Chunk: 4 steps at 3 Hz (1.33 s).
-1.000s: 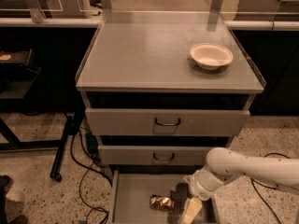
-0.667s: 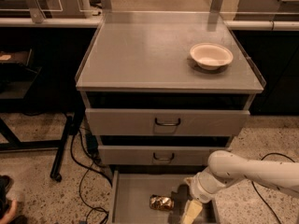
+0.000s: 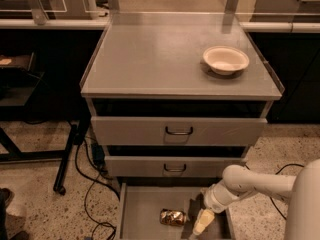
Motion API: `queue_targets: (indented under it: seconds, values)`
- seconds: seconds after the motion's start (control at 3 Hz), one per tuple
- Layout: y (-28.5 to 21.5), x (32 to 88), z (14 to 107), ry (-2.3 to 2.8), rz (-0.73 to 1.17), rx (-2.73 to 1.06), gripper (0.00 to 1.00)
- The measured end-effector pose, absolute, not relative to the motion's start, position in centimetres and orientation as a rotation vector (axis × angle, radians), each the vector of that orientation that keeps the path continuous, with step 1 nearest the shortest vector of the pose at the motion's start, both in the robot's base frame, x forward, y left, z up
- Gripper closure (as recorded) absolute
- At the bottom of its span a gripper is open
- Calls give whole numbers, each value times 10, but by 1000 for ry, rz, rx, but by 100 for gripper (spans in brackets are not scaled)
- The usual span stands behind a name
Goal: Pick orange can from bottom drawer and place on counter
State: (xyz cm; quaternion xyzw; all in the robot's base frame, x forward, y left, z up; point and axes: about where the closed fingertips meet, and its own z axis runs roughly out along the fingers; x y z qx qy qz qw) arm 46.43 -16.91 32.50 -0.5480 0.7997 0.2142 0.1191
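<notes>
The orange can (image 3: pixel 173 217) lies on its side on the grey floor of the open bottom drawer (image 3: pixel 141 219), near the middle. My gripper (image 3: pixel 200 223) hangs inside the drawer just to the right of the can, apart from it, on a white arm that comes in from the right. A pale finger (image 3: pixel 202 219) points down toward the drawer floor. The counter (image 3: pixel 160 59) is the wide grey top of the cabinet, far above the gripper.
A white bowl (image 3: pixel 225 59) sits on the counter's right side. Two shut handled drawers (image 3: pixel 178 131) are above the open one. Black cables (image 3: pixel 85 184) and a black stand leg (image 3: pixel 65 159) lie on the floor at left.
The arm and gripper have shifted down inside the drawer. The can has not moved.
</notes>
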Motion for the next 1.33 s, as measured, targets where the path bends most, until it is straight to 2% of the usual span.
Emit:
queue_targets:
  seconds: [0.67,1.33]
  values:
    - [-167,462,312,2338,668,-1577,0]
    - [-171,477,256,2351,740,-1448,0]
